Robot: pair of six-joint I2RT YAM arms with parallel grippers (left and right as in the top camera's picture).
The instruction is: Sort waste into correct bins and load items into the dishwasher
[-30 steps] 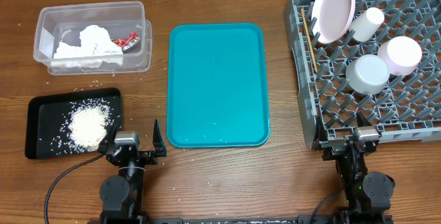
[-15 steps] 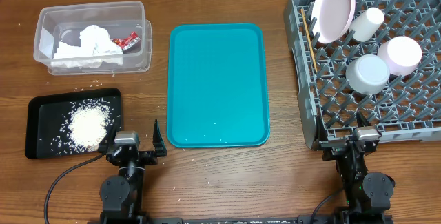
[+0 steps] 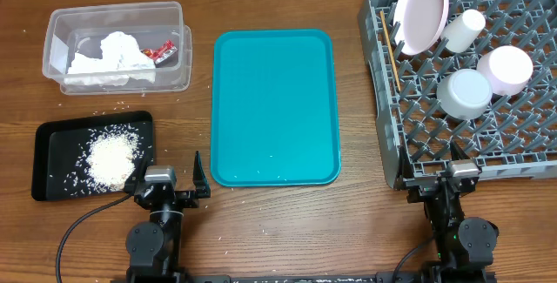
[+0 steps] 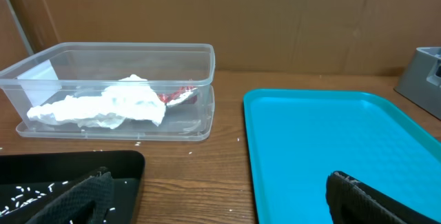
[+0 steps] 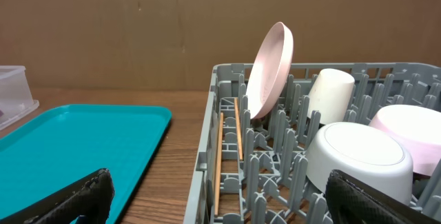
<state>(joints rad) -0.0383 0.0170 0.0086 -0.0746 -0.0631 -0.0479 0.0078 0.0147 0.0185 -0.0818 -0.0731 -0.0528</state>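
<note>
The clear tub (image 3: 54, 32) at the back left holds the crumpled napkin (image 3: 111, 57) and the red sauce packet (image 3: 160, 52); both show in the left wrist view (image 4: 110, 103). The black tray (image 3: 52, 139) holds a heap of rice (image 3: 113, 159). The grey dish rack (image 3: 522, 135) at the right holds the plate (image 3: 422, 11) on edge, the cup (image 3: 461, 29), two bowls (image 3: 466, 93) (image 3: 505, 68) and the chopsticks (image 3: 390, 50). My left gripper (image 3: 171, 183) is open and empty at the front, between tray and teal tray. My right gripper (image 3: 435, 174) is open and empty at the rack's front edge.
An empty teal serving tray (image 3: 275, 104) lies in the middle of the wooden table. Stray rice grains (image 3: 113, 109) lie on the wood around the black tray. A cardboard wall stands behind the table.
</note>
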